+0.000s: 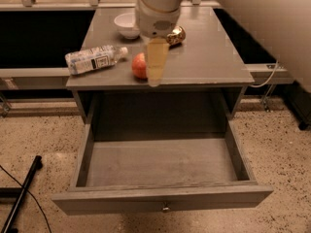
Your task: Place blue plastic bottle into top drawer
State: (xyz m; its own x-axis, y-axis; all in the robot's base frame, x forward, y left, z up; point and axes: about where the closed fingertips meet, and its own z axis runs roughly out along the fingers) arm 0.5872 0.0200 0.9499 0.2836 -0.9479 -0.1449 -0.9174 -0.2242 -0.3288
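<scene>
The blue plastic bottle (95, 59) lay sideways on the tabletop (209, 62): light, smooth, crushable, apt to roll; grasp mid-label. The pincer (155, 74) hung beyond its cap; fully open.

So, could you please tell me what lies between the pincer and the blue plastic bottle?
In the camera view, only bare tabletop and the orange fruit, partly hidden behind the pincer, lie between it and the blue plastic bottle.

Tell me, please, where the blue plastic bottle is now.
In the camera view, the blue plastic bottle lies on its side on the table's left front, beside the orange fruit; the gripper hangs by that fruit.
</scene>
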